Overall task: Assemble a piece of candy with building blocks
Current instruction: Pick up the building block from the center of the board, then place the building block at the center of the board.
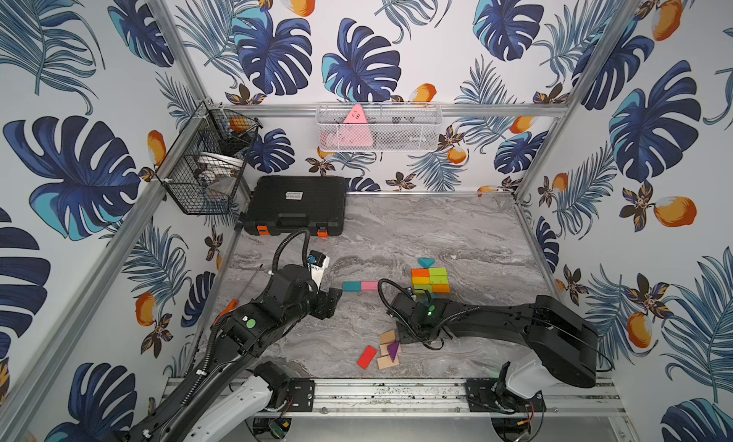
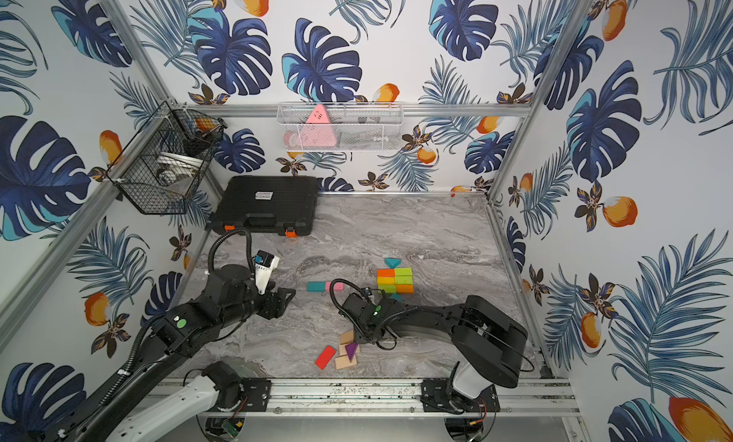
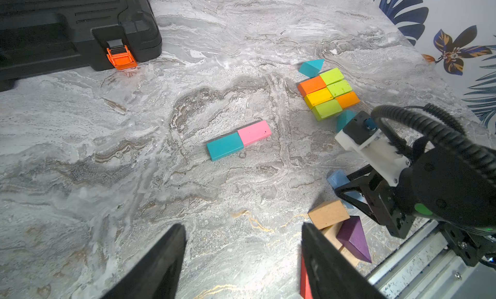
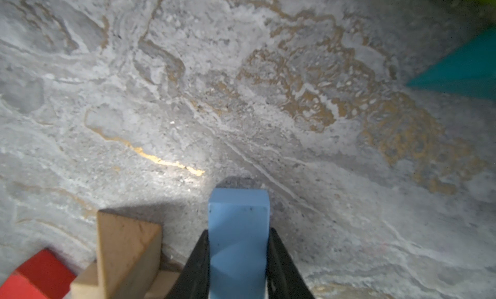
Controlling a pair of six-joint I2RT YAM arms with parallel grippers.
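My right gripper (image 4: 239, 230) is shut on a light blue block (image 4: 238, 211), low over the marble near the front; from the left wrist the blue block (image 3: 336, 178) pokes out of it. Beside it lie plain wood blocks (image 1: 388, 337), a purple triangle (image 1: 393, 349) and a red block (image 1: 367, 356). Further back, orange, yellow and green blocks (image 1: 430, 280) form a rectangle with a teal triangle (image 1: 426, 262) at its far end and another (image 3: 346, 117) at its near end. A teal block (image 1: 351, 286) and a pink block (image 1: 369, 286) lie end to end. My left gripper (image 3: 241, 226) is open and holds nothing.
A black tool case (image 1: 295, 204) sits at the back left. An orange-handled screwdriver (image 1: 228, 307) lies by the left wall. A black wire basket (image 1: 206, 166) and a white mesh basket (image 1: 378, 126) hang on the walls. A metal rail (image 1: 388, 392) runs along the front.
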